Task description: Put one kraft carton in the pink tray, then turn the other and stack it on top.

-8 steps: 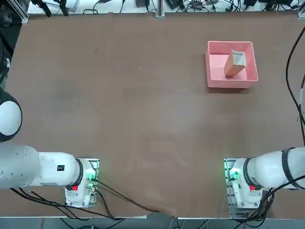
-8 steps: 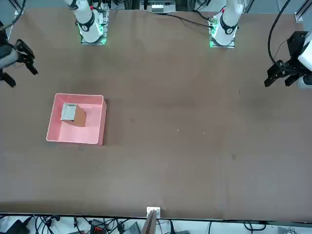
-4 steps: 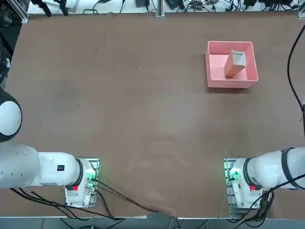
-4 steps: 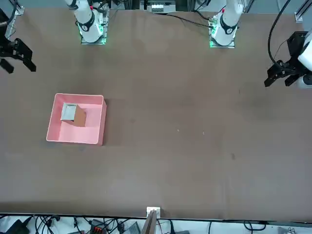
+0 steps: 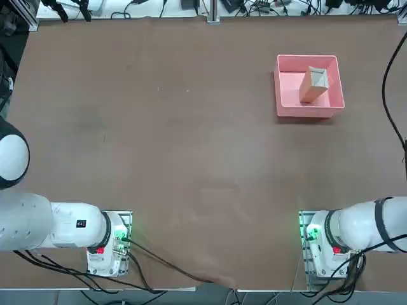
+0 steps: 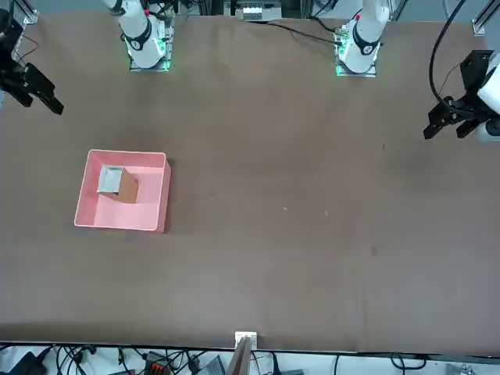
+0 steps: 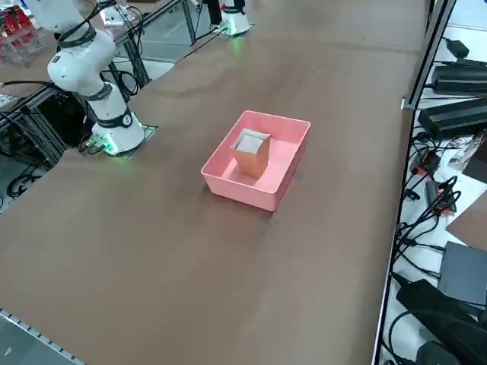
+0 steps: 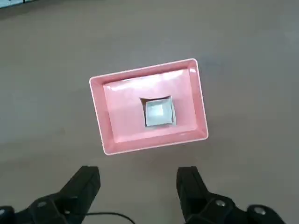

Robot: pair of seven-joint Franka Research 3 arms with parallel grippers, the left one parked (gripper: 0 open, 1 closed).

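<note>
Fingers (image 8: pixel 138 184) of right gripper (image 6: pixel 31 86) wide open, empty, near table edge; small carton stands in pink tray (image 5: pixel 289 107).

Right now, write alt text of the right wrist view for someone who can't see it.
A pink tray lies on a plain tabletop, with a small carton, its pale end facing the camera, inside. The right claw is open and empty, its two black fingers apart.

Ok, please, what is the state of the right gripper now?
Right gripper: open, fingers wide apart, nothing between them, away from the pink tray.
</note>
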